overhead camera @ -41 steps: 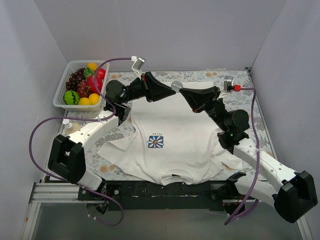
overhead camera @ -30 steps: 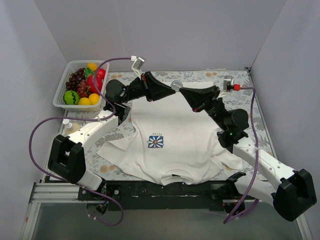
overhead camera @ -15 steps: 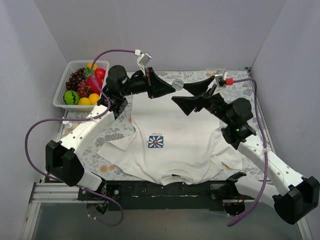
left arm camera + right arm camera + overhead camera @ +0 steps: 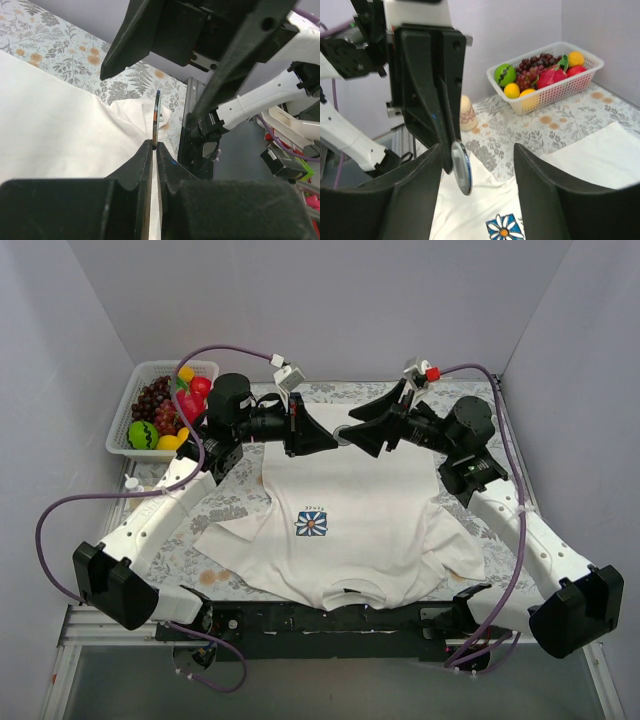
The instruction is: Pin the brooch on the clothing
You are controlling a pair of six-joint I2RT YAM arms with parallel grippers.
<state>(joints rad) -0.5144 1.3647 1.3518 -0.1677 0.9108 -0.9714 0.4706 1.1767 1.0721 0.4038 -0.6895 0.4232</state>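
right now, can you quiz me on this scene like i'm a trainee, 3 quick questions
1. True or false: the left gripper is shut on the brooch, pinching it by its edge.
2. Multiple choice: the right gripper is A) open, B) shut on the brooch, C) shut on nothing.
3. Short answer: what lies spread on the table below both grippers?

Key: 1 true. 2 A. 3 the white T-shirt with the flower print.
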